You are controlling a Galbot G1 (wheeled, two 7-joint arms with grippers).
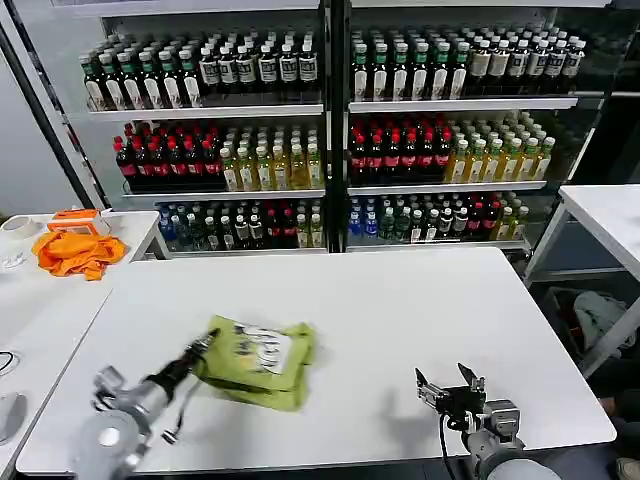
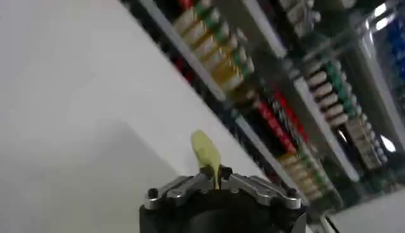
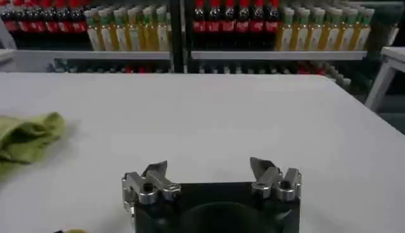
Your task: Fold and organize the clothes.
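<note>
The lime yellow-green T-shirt [image 1: 262, 360] lies bunched and partly folded on the white table [image 1: 400, 310], left of centre, with its white printed patch facing up. My left gripper [image 1: 203, 350] is at the shirt's left edge, shut on a pinch of the fabric. In the left wrist view a strip of green fabric [image 2: 206, 152] sticks up from between the closed fingers of that gripper [image 2: 217, 174]. My right gripper [image 1: 451, 388] hovers open near the table's front right, holding nothing. In the right wrist view its fingers [image 3: 264, 170] stand wide apart and the shirt [image 3: 28, 134] lies far off to the side.
An orange cloth [image 1: 75, 252] lies on a side table at the left. Drink shelves [image 1: 330, 110] full of bottles stand behind the table. Another white table [image 1: 610, 215] stands at the right. Bare tabletop lies between the shirt and the right gripper.
</note>
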